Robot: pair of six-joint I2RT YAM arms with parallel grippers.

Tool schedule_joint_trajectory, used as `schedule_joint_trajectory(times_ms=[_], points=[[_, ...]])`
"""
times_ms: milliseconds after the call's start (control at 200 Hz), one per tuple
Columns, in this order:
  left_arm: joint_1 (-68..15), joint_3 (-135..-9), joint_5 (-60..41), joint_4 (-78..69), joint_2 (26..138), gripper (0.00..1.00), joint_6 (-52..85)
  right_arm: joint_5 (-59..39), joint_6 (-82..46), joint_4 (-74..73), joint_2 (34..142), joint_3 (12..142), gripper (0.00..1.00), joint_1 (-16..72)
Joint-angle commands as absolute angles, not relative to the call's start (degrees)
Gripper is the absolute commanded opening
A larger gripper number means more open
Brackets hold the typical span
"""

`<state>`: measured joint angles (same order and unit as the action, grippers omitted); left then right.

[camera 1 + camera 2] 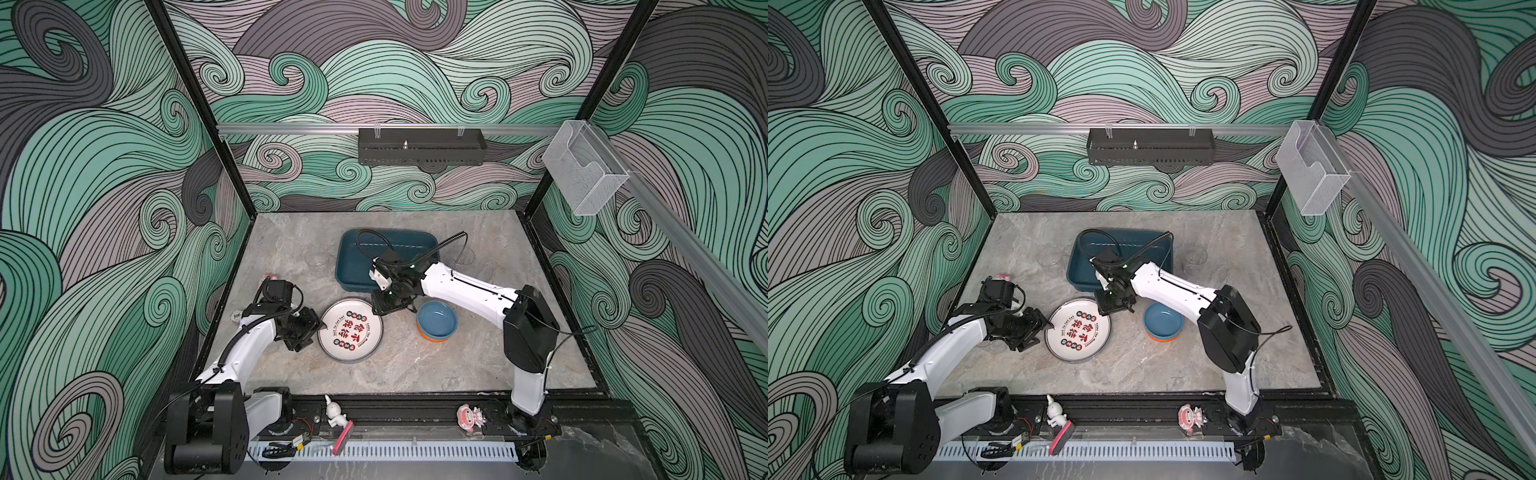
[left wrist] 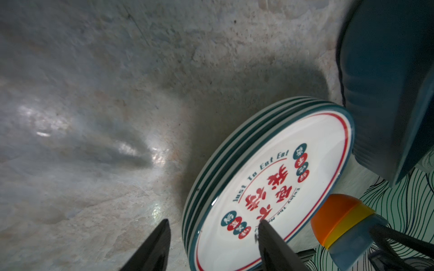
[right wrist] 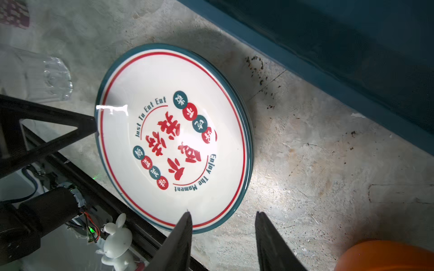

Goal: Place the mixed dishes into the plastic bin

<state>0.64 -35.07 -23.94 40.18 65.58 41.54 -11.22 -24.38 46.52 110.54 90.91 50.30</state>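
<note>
A stack of white printed plates (image 1: pixel 350 330) (image 1: pixel 1077 330) lies on the stone table, in front of the empty teal plastic bin (image 1: pixel 386 259) (image 1: pixel 1121 257). Blue, yellow and orange bowls (image 1: pixel 437 321) (image 2: pixel 340 225) are nested to its right. My left gripper (image 1: pixel 318 328) (image 2: pixel 214 221) is open at the stack's left rim, one finger over the top plate (image 2: pixel 270 178), the other outside the stack. My right gripper (image 1: pixel 380 309) (image 3: pixel 223 212) is open at the far right rim of the top plate (image 3: pixel 173 131), one fingertip over it, the other over bare table.
Clear tumblers stand left (image 1: pixel 316 258) and right (image 1: pixel 465 255) of the bin, and another (image 3: pixel 47 79) shows behind the left arm. A white figurine (image 1: pixel 332 409) and a pink one (image 1: pixel 469 417) sit on the front rail. A black tray (image 1: pixel 419 145) and a clear box (image 1: pixel 582 174) hang on the walls.
</note>
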Motion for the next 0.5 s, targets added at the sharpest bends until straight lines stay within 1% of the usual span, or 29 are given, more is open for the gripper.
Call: schedule_joint_trajectory(times_ms=[0, 200, 330, 495], points=[[0.88, -34.79, -24.91, 39.47, 66.10, 0.62, 41.86, -8.26, -23.62, 49.51, 112.68, 93.45, 0.47, 51.06], [0.93, -34.48, -25.73, 38.71, 66.75, 0.61, 41.66, -7.10, -23.82, 49.66, 114.92, 94.30, 0.51, 51.50], [0.92, -34.45, -26.19, 38.55, 67.19, 0.59, 41.42, -7.68, -24.08, 49.64, 116.14, 94.70, 0.48, 51.58], [0.88, -34.37, -26.62, 38.37, 67.50, 0.56, 41.33, -8.06, -24.26, 49.63, 117.92, 95.61, 0.48, 51.68]])
